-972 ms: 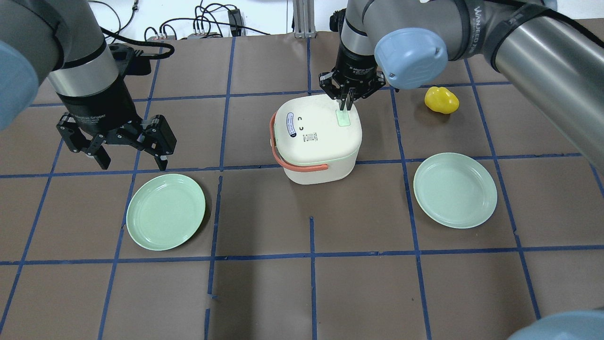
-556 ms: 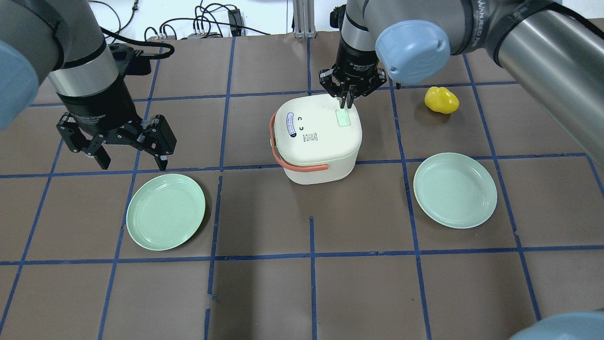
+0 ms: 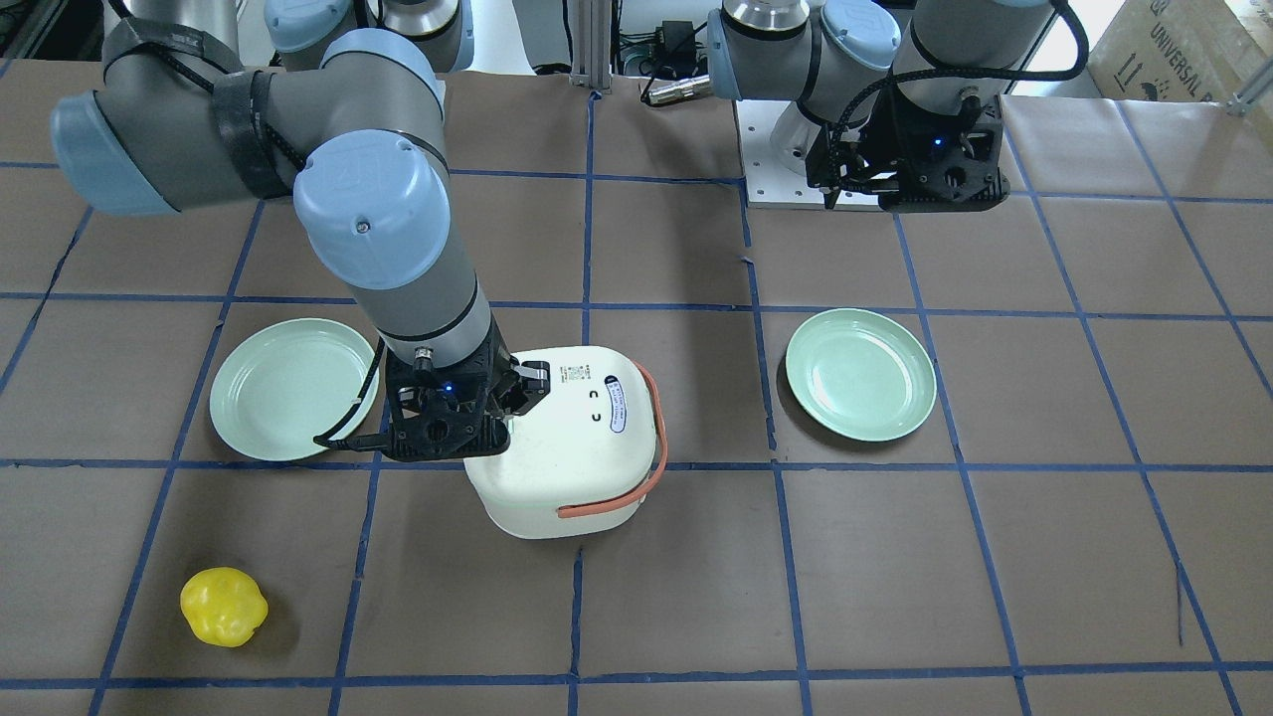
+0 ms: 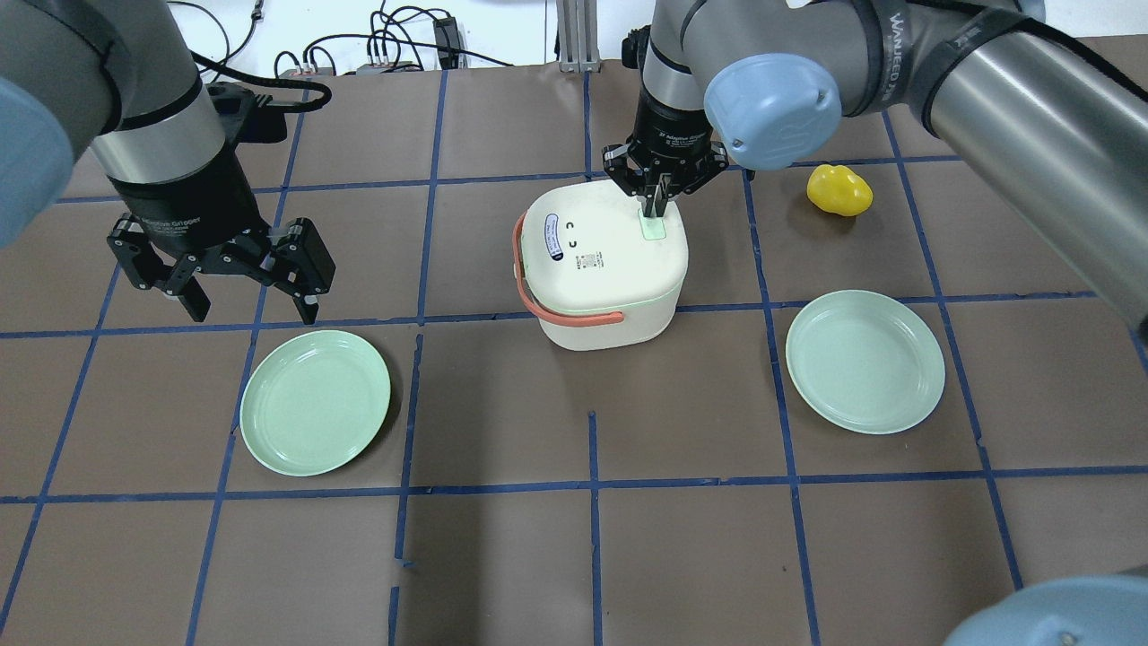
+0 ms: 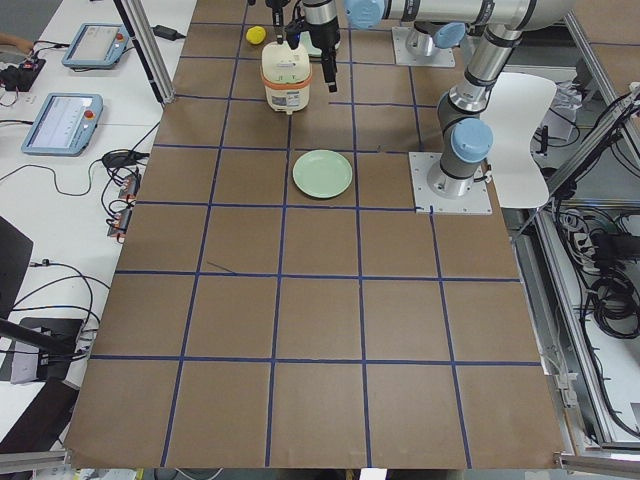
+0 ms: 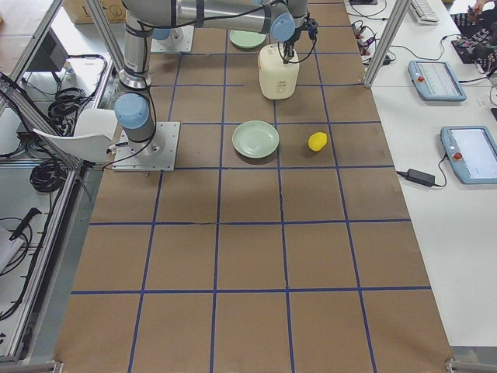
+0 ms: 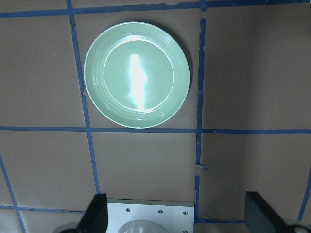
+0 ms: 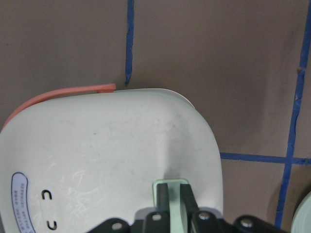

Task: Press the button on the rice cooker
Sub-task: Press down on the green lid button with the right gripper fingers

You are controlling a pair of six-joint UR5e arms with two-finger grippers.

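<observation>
The white rice cooker [image 4: 601,269] with an orange handle stands mid-table; it also shows in the front view [image 3: 572,452]. Its pale green button [image 4: 655,230] is on the lid's far right part. My right gripper [image 4: 653,213] is nearly shut, pointing straight down, with its tips on the button's far end. In the right wrist view the nearly closed fingers [image 8: 163,196] straddle the button [image 8: 171,185]. My left gripper [image 4: 251,312] is open and empty, hanging above the table to the left, apart from the cooker.
A green plate [image 4: 315,402] lies near the left gripper and another green plate [image 4: 865,361] lies right of the cooker. A yellow pepper-like toy [image 4: 839,189] sits far right behind the cooker. Blue tape lines cross the brown table.
My right gripper shifted only slightly, and its tips sit on the button. The left arm has not moved.
</observation>
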